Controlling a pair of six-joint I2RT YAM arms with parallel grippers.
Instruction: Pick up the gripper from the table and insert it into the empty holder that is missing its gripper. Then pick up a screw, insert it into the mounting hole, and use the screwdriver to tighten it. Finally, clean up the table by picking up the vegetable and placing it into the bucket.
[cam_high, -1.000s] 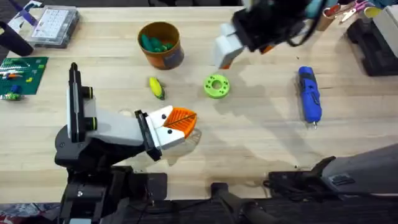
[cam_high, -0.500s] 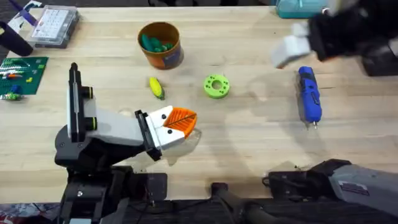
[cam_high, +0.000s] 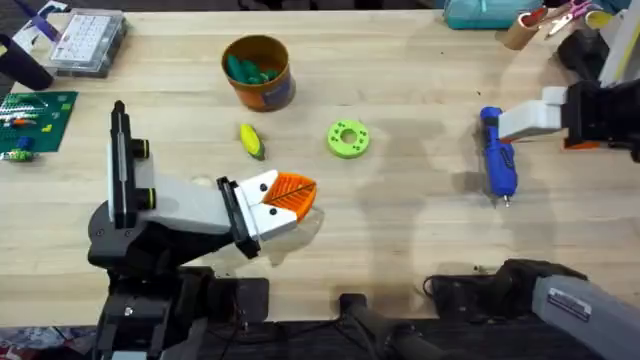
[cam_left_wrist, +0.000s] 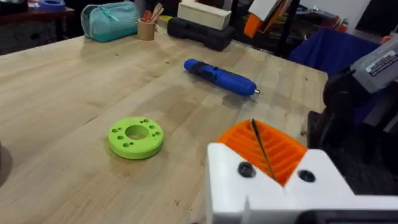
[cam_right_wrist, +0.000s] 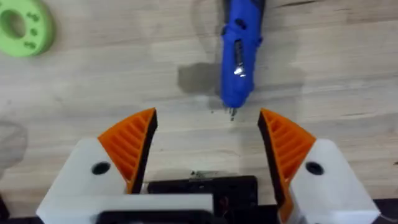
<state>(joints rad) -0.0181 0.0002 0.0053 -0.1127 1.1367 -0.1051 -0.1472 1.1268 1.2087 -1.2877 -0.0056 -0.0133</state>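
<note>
Bright, even light from above; soft shadows on the surface (cam_high: 400, 230); a small glare spot on the screwdriver (cam_right_wrist: 239, 56); blurred near foreground at wrist views' bottom edges.

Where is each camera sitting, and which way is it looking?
Overhead: above the arms' bases, looking down and forward at the light wooden table; both arms show.
Left wrist: low on the left arm, looking across at the lime-green ring; the shut left gripper shows.
Right wrist: looking straight down; the open right gripper shows.
All three share the blue cylindrical screwdriver.
</note>
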